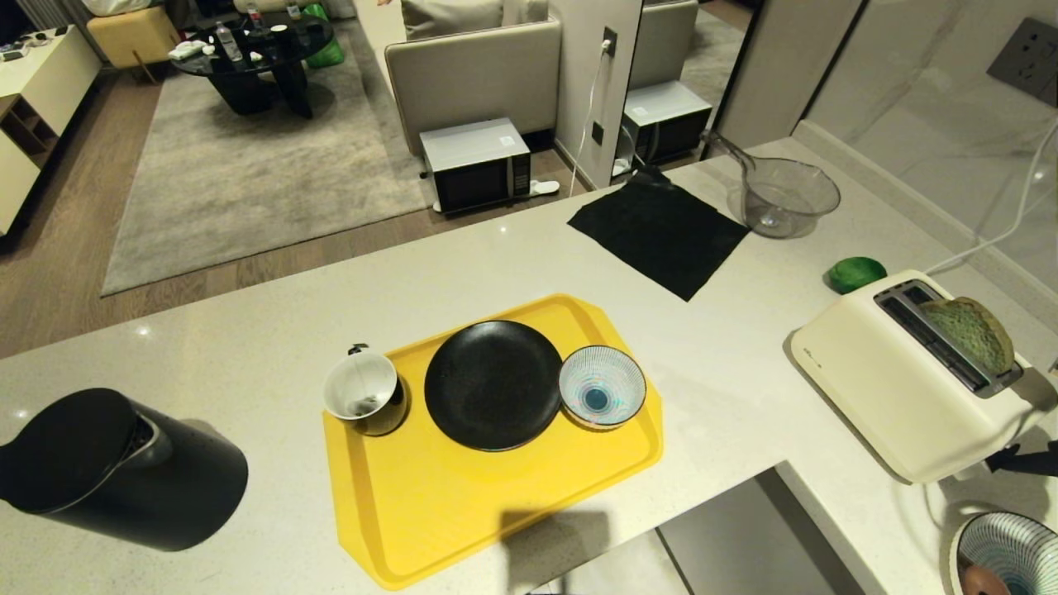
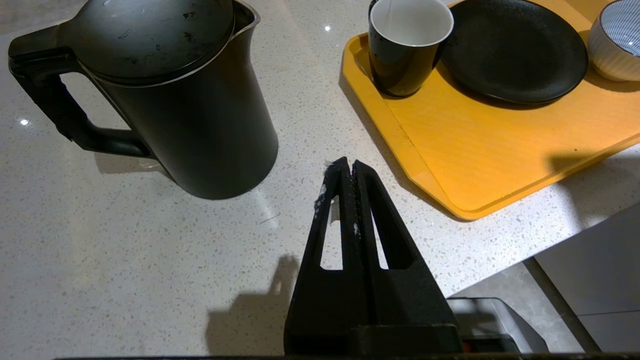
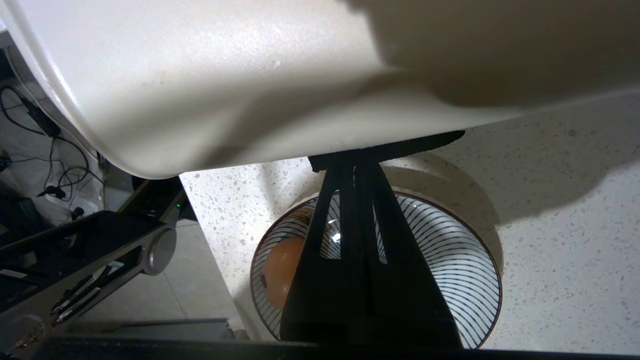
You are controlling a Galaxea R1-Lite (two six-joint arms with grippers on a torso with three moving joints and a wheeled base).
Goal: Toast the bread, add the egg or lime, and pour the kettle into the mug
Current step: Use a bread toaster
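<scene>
The bread [image 1: 971,330] stands half out of the far slot of the cream toaster [image 1: 901,388] at the right. My right gripper [image 3: 356,162] is shut, its tips against the toaster's black lever [image 3: 400,145] at the near end; it shows as a black tip [image 1: 1004,459] in the head view. Below it, the egg [image 3: 277,272] lies in a striped bowl [image 3: 450,260]. The lime [image 1: 855,273] sits behind the toaster. The black kettle [image 2: 190,110] stands at the left, and the mug [image 2: 406,45] on the yellow tray [image 2: 500,165]. My left gripper [image 2: 348,167] hangs shut and empty over the counter between them.
On the tray [image 1: 463,487] a black plate [image 1: 493,384] and a small striped bowl [image 1: 602,387] sit beside the mug [image 1: 364,392]. A black cloth [image 1: 661,227] and a glass jug [image 1: 781,197] lie farther back. The counter's front edge steps in below the tray.
</scene>
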